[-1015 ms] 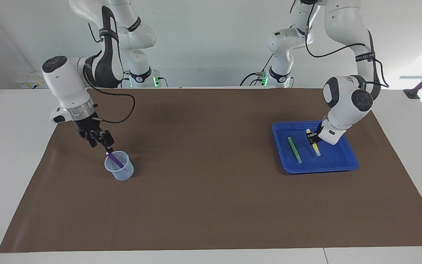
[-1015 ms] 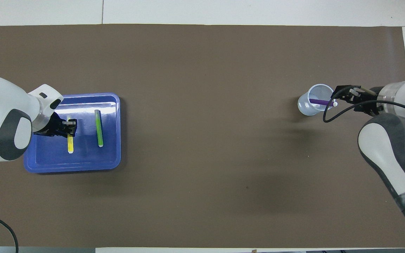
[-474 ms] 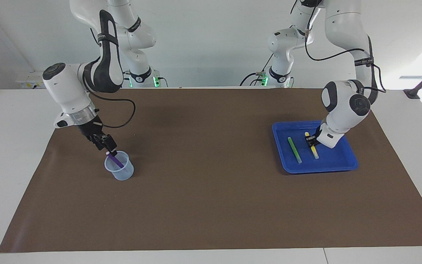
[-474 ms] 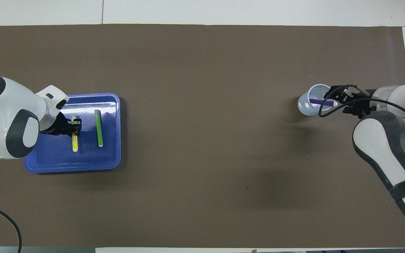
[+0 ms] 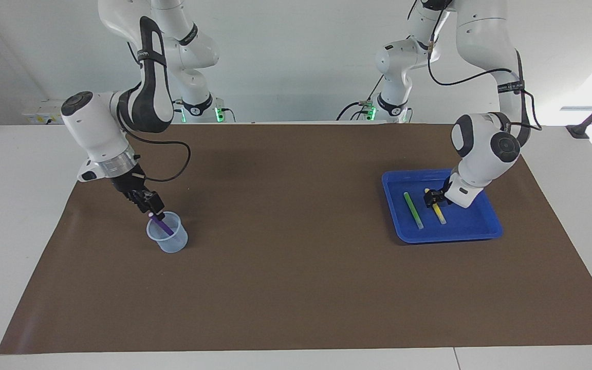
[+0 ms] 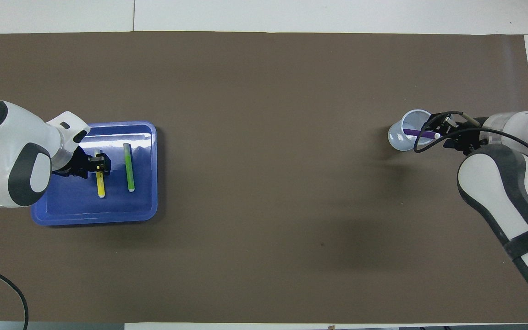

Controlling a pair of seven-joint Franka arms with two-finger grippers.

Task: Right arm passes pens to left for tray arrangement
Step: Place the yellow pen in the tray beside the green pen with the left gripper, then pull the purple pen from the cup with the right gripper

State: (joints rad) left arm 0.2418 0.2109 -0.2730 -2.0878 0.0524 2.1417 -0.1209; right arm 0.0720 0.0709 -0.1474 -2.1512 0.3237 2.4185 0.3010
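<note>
The blue tray point(image 5: 473, 222) point(image 6: 69, 207) sits at the left arm's end of the table. A green pen point(image 5: 413, 209) point(image 6: 129, 167) and a yellow pen point(image 5: 440, 214) point(image 6: 101, 185) lie flat in it, side by side. My left gripper point(image 5: 436, 198) point(image 6: 100, 164) is low in the tray and open, its fingers astride the yellow pen near its middle. A purple pen point(image 5: 161, 224) point(image 6: 416, 133) leans in a translucent cup point(image 5: 168, 241) point(image 6: 401, 140) at the right arm's end. My right gripper point(image 5: 149, 207) point(image 6: 439, 131) is at that pen's pale top end.
A brown mat point(image 5: 296, 267) covers the table between the cup and the tray. White table surface borders the mat on all sides. The right arm's black cable point(image 6: 422, 144) loops by its wrist.
The left gripper lowered the yellow pen closer to the green pen and opened. The right gripper came down and in onto the purple pen's top end.
</note>
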